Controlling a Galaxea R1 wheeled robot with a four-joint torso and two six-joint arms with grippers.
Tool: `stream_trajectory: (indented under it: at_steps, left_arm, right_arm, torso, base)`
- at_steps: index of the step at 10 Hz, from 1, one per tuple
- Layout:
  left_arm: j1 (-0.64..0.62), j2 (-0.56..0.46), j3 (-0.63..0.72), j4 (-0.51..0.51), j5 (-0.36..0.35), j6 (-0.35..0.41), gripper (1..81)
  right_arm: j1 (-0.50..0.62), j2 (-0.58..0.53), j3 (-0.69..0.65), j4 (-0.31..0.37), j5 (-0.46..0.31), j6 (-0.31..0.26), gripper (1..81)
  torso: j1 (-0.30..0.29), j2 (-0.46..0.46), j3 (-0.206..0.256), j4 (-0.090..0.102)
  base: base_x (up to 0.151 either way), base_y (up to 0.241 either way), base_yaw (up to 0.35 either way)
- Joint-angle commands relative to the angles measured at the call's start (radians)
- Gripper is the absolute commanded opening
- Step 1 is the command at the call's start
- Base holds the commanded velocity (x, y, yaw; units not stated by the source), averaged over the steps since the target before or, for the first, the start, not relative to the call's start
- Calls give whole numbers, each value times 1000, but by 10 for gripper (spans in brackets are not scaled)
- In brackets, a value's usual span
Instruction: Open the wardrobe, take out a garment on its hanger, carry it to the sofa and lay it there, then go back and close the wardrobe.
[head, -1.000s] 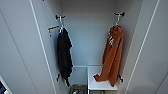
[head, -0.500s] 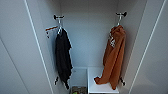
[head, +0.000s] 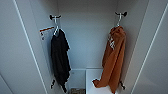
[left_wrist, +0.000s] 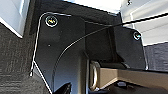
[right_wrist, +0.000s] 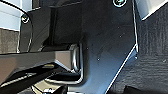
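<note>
While both doors stand wide open, the inside of the wardrobe (head: 86, 37) is seen from the head view. The garment (head: 113, 61), orange with a small white mark, is hung to the right of the wardrobe's back wall, close to its right side wall. It is carried by the hanger (head: 119, 18), whose hook is caught on a dark peg (head: 121, 13) above. The garment's lower end is draped onto a white shelf (head: 93, 75) at the bottom of the wardrobe. A black garment (head: 60, 60) is hung on a second peg (head: 54, 17) at the wardrobe's left side wall. How far either pincer is open, or what is held, cannot be told from the wrist views. Dark carpet (left_wrist: 12, 62) is seen there.
</note>
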Motion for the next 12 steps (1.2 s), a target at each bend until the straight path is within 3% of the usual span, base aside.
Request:
stream_trajectory:
  at_steps: [1, 12]
  left_arm:
    - [-32, -5, 3, 11, 46, 2, 811]
    - [-32, -4, 3, 11, 46, 2, 811]
  right_arm:
    - [35, -2, 1, -7, -54, -3, 811]
    - [35, 4, 1, -5, -56, 1, 811]
  torso:
    - [0, 0, 0, 0]
    - [0, 0, 0, 0]
  base:
    - [85, 0, 0]
    - [86, 0, 0]
